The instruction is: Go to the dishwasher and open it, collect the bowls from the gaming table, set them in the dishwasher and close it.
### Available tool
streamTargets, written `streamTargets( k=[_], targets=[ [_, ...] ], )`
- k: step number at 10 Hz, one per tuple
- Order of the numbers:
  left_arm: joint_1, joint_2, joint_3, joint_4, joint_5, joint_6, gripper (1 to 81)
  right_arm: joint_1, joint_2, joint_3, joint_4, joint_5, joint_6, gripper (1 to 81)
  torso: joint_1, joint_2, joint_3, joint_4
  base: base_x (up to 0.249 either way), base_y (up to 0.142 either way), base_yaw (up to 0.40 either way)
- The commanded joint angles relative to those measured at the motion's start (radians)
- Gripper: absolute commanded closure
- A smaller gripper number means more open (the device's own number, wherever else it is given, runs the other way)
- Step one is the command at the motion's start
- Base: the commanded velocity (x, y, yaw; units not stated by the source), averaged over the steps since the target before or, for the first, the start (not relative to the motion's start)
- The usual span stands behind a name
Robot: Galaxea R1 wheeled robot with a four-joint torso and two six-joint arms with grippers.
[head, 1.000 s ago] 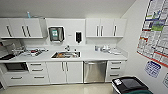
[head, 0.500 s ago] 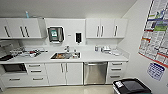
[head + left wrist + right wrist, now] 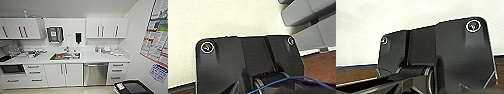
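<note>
So, head view taking in a kitchenette wall, scanning L to R:

Far L: dark oven (image 3: pixel 9 68) sitting built into the lower units, white drawers (image 3: pixel 35 72) lying beside it.
Upper L: white wall cabinets (image 3: pixel 21 28) hanging w/ dark bar handles; sth bluish standing on top, too blurred to tell what.
Counter L: clutter (image 3: pixel 27 53) lying on the white worktop (image 3: pixel 100 58), items not readable.
Centre wall: dark-framed dispenser (image 3: pixel 55 34) hanging, small dark dispenser (image 3: pixel 78 37) hanging just R of it.
Centre counter: steel sink (image 3: pixel 65 56) sitting sunk in the worktop, tap standing behind it.
Below sink: two white cabinet doors (image 3: pixel 63 74) standing closed.
Task item: the dishwasher (image 3: pixel 95 74) sitting R of those doors, under the counter, steel front w/ horiz. bar handle along the top, door standing shut.
R of it: drawer stack (image 3: pixel 116 72) standing at the run's end.
Upper R: more white wall cabinets (image 3: pixel 107 27) hanging.
Counter R: small containers (image 3: pixel 106 49) standing near the back wall.
R wall: coloured posters (image 3: pixel 156 32) hanging.
Near R: dark-lidded bin (image 3: pixel 133 87) standing on the floor.
L gripper: wrist cam looking over the robot's dark plate at pale wall; can't tell if fingers are apart or closed, nor if anything is held.
R gripper: same, can't tell.
</note>
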Motion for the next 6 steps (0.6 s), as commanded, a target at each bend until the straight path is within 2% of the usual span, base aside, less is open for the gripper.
streamTargets(
  k=[1,6],
  targets=[
    [-0.062,-0.011,0.013,0.011,0.045,0.001,1.0,0.057,-0.013,0.013,0.001,-0.044,-0.003,1.0,0.0,0.0,0.0,0.0,0.077,0.0,0.0],
    [-0.062,-0.011,0.013,0.011,0.045,0.001,1.0,0.057,-0.014,0.013,0.003,-0.044,-0.003,1.0,0.0,0.0,0.0,0.0,0.075,0.066,0.0]
  ],
)
